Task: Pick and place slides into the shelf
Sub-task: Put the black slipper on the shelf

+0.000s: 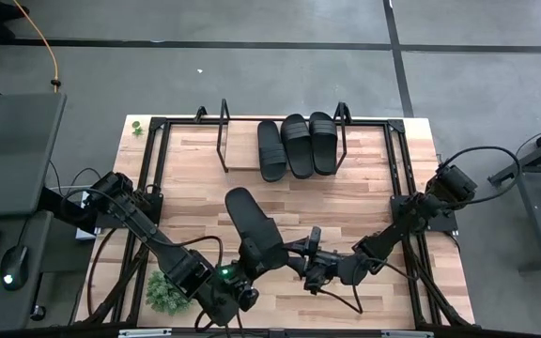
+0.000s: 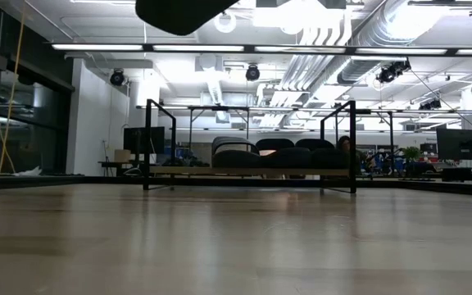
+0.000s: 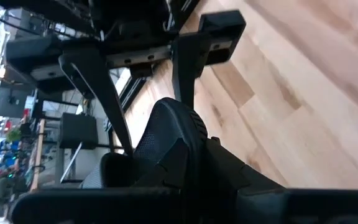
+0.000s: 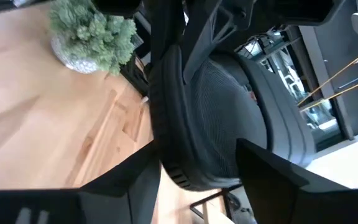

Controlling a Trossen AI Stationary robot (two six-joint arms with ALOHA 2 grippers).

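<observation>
You have three slides [image 1: 296, 145] lying side by side on the shelf [image 1: 236, 155], toward its right end, at the far side of the table [image 1: 411, 188]. The fourth slide [image 1: 255, 228] is off the table, held in mid-air near the table's centre-front. Your left gripper [image 1: 248, 272] is clamped tight on its near end. Your right gripper [image 1: 310, 258] sits just right of that slide with its fingers [image 4: 272, 174] half open around the sole's edge; whether they press on it cannot be told. A small green plant [image 1: 165, 291] stands at the near left corner.
</observation>
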